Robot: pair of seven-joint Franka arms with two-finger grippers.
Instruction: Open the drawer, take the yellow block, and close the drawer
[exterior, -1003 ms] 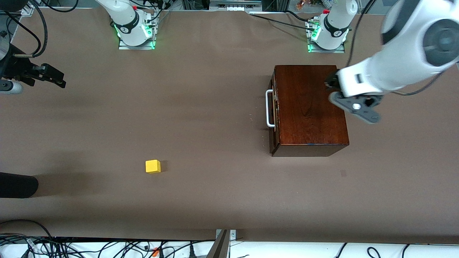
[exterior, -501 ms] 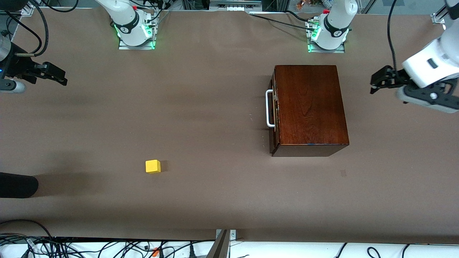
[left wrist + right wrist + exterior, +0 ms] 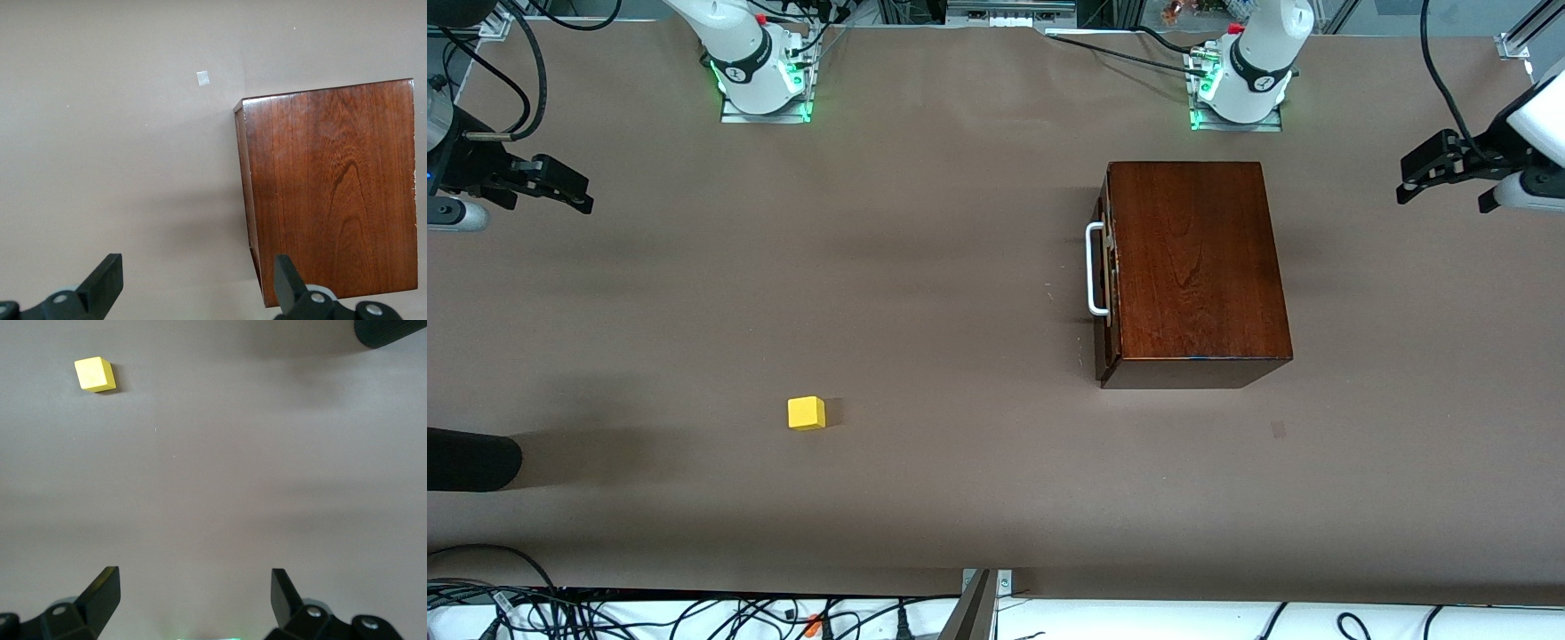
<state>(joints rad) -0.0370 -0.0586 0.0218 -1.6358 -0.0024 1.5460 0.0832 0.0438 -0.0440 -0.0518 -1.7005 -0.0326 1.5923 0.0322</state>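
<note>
Drawer (image 3: 1104, 271) shut in the box (image 3: 1196, 267), toward the left arm's end. Yellow block (image 3: 807, 413) alone on the counter (image 3: 960, 267), nothing obstructing. Left tool (image 3: 1440, 173) and right tool (image 3: 551, 188) both spread, empty, over opposite counter edges.

Place: robotics lab
Evidence: arm bases (image 3: 760, 76) bolted to a brown-covered table (image 3: 960, 267); tangled cables (image 3: 649, 613) along its edge

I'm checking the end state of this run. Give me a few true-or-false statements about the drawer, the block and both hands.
1. The drawer is shut in the wooden box. True.
2. The yellow block sits on top of the box. False: it lies on the table, nearer the front camera.
3. The left hand grips the handle. False: it is open, over the table's end.
4. The right hand is open and empty. True.
</note>
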